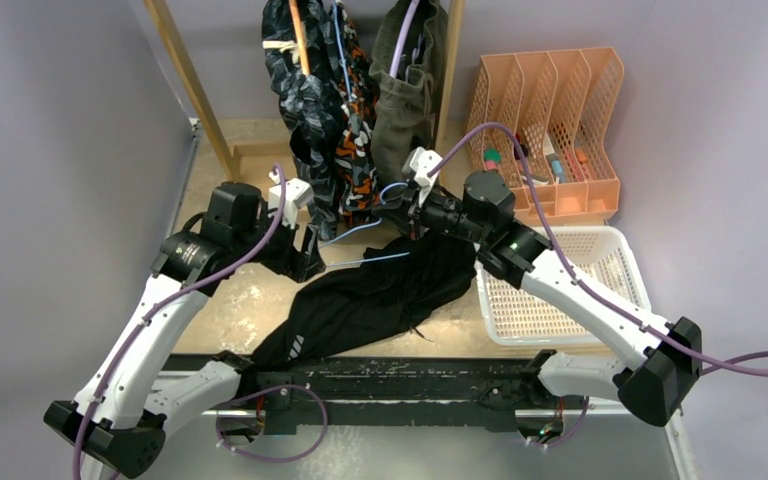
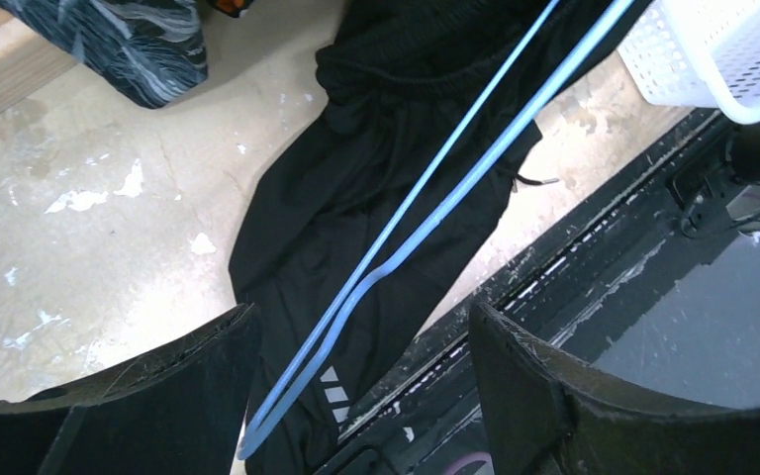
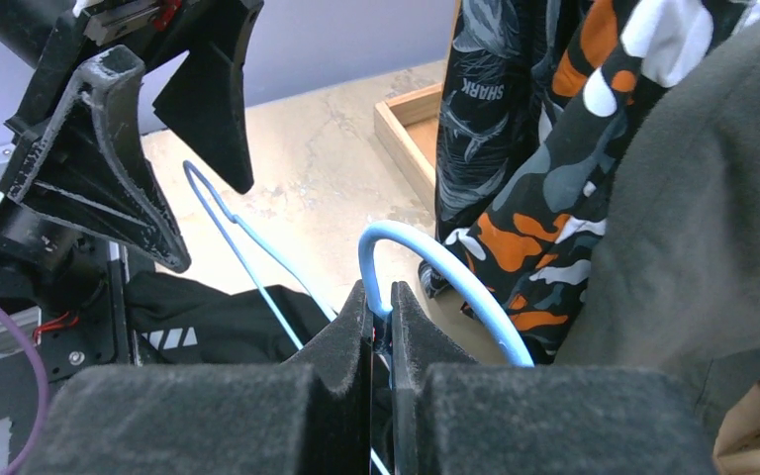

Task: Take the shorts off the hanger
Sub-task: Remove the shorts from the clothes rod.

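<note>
Here, black shorts (image 1: 380, 300) lie diagonally, waist far-right — right jaws pinch blue hanger (image 2: 435, 208), left jaws gape.

left arm: reaching forward-right above tabletop, elbow raised | left end effector (image 1: 305, 254): jaws wide apart, gripping nothing | right arm: stretched forward-left, wrist seemingly rolled sideways | right end effector (image 3: 381, 302): jaws pressed together on blue hanger (image 3: 394, 231) hook

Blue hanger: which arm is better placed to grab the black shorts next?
Left, probably. The left tool hangs open high above the black shorts; the right tool is shut on the blue hanger, so it is busy.
</note>
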Controlling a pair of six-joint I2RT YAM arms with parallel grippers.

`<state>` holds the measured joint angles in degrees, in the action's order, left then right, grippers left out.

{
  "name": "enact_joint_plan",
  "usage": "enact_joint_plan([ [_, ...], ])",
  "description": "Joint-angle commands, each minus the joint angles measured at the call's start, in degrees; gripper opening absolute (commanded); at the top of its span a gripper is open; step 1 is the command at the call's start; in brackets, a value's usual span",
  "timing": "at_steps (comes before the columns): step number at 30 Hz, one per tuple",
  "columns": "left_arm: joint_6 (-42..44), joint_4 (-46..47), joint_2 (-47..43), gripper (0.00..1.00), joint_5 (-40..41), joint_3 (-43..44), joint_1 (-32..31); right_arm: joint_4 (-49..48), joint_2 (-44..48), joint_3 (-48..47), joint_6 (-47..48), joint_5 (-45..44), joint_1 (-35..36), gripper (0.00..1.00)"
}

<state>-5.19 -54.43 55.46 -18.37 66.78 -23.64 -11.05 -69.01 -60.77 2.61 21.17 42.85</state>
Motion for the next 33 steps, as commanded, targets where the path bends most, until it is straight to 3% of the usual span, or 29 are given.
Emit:
enact_joint_plan([
  [1, 1.2, 0.3, 0.1, 0.73, -4.3, 0.1, 0.3, -0.3, 0.9, -4.3, -0.3, 8.0, -3.0, 0.00],
  [8, 1.7, -0.5, 2.9, 0.55, -5.6, 1.1, 0.3, 1.9, 0.5, -5.7, -2.8, 13.9, -6.4, 0.00],
  [11, 0.7, -0.7, 3.9, 0.24, -4.7, 1.8, 0.3, 0.9, 1.0, -4.4, -3.8, 11.5, -7.1, 0.00],
  [14, -0.5, -3.1, 6.0, 0.04, -2.8, 3.8, 0.3, 0.6, 1.1, -3.1, -4.9, 6.4, -7.2, 0.00],
  [20, -1.4, -4.4, 5.4, 0.00, -2.2, 4.6, -0.3, -0.5, 0.4, -1.5, -9.4, -1.2, -7.4, 0.00],
  [24, -1.6, -5.4, 4.0, 0.00, -1.5, 5.5, -0.3, -0.9, 0.9, -0.6, -10.5, 0.6, -7.4, 0.00],
  [26, -1.7, -6.3, 4.1, 0.00, -3.5, 6.2, -0.3, -0.9, 1.0, -0.3, -10.6, 1.7, -7.5, 0.19],
  [27, -2.1, -6.7, 4.1, 0.00, -3.7, 6.7, -0.3, -0.7, 1.0, -0.3, -10.8, 1.4, -7.5, 0.37],
  [30, -4.1, -10.0, 4.5, 0.00, -0.5, 8.3, -0.3, 0.5, 1.2, -0.5, -11.6, -3.0, -7.4, 0.63],
  [33, -5.0, -12.8, 5.0, 0.00, 1.0, 9.7, -0.4, 3.2, 1.8, -0.5, -13.0, -12.1, -7.5, 0.69],
])
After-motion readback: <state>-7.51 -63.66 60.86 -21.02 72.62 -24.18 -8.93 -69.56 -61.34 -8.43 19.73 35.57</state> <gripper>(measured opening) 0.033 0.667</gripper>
